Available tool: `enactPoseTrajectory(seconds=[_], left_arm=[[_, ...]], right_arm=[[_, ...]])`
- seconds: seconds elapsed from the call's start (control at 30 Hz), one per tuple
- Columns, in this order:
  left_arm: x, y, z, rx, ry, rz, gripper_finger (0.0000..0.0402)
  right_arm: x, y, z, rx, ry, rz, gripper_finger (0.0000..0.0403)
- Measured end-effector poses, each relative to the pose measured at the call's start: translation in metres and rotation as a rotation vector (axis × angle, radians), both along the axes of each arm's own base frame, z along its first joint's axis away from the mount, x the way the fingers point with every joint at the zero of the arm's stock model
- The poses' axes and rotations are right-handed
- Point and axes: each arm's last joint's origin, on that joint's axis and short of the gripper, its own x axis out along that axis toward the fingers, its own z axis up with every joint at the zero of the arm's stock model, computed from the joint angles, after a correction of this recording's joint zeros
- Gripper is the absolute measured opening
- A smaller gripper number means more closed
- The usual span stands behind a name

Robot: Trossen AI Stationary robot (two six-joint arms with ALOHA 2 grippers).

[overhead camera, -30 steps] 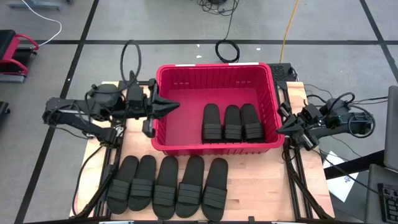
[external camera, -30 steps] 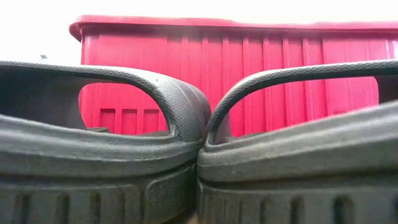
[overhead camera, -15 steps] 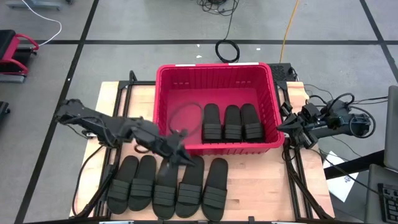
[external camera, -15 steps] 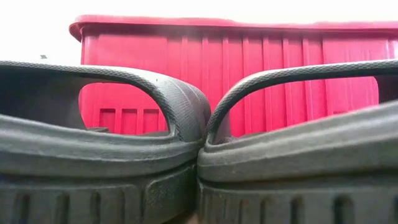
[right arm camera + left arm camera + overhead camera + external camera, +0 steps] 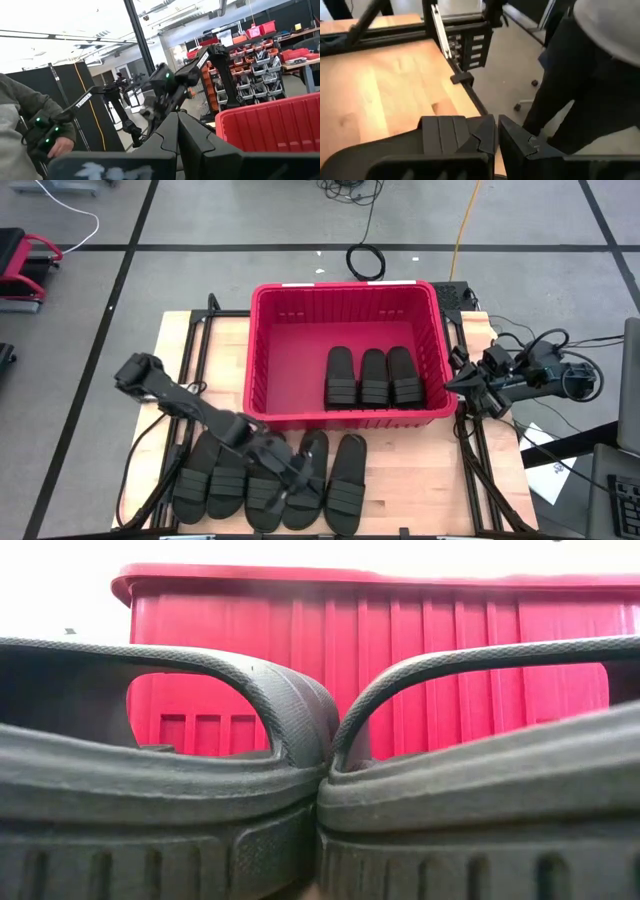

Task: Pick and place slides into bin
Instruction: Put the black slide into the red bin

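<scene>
Five black slides [image 5: 345,475] lie side by side on the table between the red bin [image 5: 340,288] and the near edge. Three more slides [image 5: 373,375] lie in the bin's right half. My left gripper [image 5: 305,480] is shut over the row, above the fourth slide from the left [image 5: 313,446]; that slide's ribbed strap [image 5: 442,131] shows just beside the fingers [image 5: 496,140]. My right gripper [image 5: 455,385] is shut and waits outside the bin's right wall. The low view shows two slides [image 5: 160,790] close up in front of the bin [image 5: 400,660]. My left gripper is shut and slants down over the fourth slide from the table's far left. I cannot tell whether its fingertips touch the slide.
The bin's left half [image 5: 285,360] holds nothing. Bare wood [image 5: 205,355] lies left of the bin. A person [image 5: 590,75] stands beyond the table's edge, and a person's sleeve and hand [image 5: 30,120] show in the right wrist view.
My left gripper has swung from beside the bin's left wall toward the table's near edge and to the right, and down over the row of slides. It now points toward the near right. The slides have not moved.
</scene>
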Motion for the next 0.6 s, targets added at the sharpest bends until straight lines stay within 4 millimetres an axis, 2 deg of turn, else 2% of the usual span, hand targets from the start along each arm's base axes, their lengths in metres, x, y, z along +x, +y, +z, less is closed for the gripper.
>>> enactPoseTrajectory(seconds=[0.1,0.3,0.5,0.6], left_arm=[[0.011,-0.008,-0.014,0.05,0.001,0.015,0.0021],[0.037,-0.023,-0.018,0.212,-0.057,0.081,0.0021],[0.058,-0.007,-0.032,0.255,0.012,0.151,0.0021],[0.063,0.001,-0.046,0.151,0.132,0.048,0.0024]], right_arm=[[0.0,0.0,-0.001,-0.004,0.011,0.012,0.0],[0.0,0.002,-0.003,0.004,0.032,0.058,0.0],[0.0,0.002,-0.004,0.009,0.05,0.059,0.0],[0.0,0.002,-0.005,0.008,0.057,0.059,0.0]])
